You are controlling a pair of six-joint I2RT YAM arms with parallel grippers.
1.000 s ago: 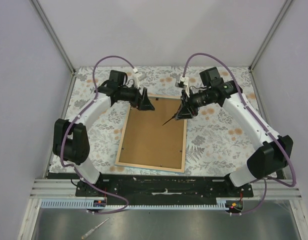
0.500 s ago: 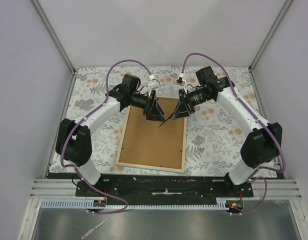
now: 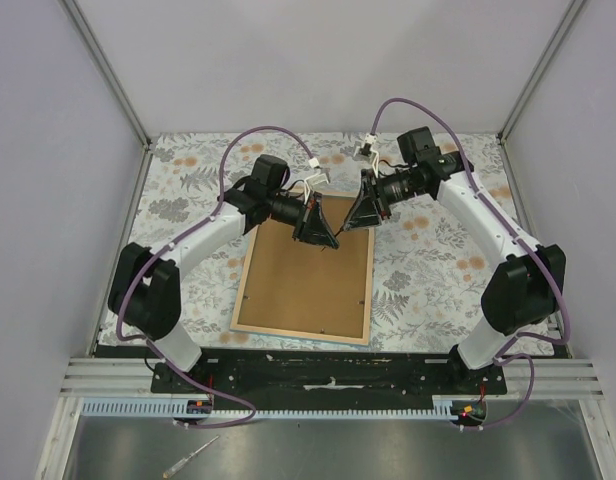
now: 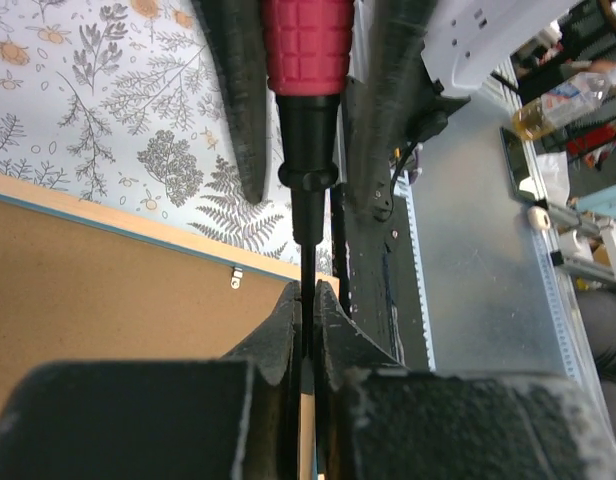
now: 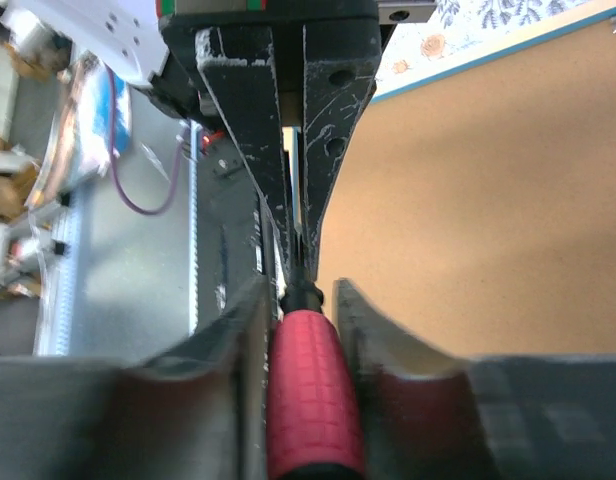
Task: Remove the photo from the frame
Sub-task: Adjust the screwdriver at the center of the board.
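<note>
Left tool: clamped right down on the thin black shaft of the screwdriver, my fingers all but touching each other.
Right tool: opening around the same screwdriver's red, grid-textured handle; the fingers stand partly apart with the handle filling the gap.
Screwdriver axis: it bridges my two tools, with the handle at the right one and the shaft at the left one, above the far end of the frame.
Writing: the only label I see is on a bottle off in the background, too blurred to read.
Frame: flat on the floral-covered counter, wood-coloured back up. Its long axis runs from the near edge to the far edge, with the far end leaning slightly right.
Photo: inside the frame, face down; only its plain brown board back shows.
Wrist views only: a thin blue line along the frame's outer edge, and a small metal clip on the board beside the wooden border.
Top view only: the frame's whole outline, with both arms meeting over its far right part.
</note>
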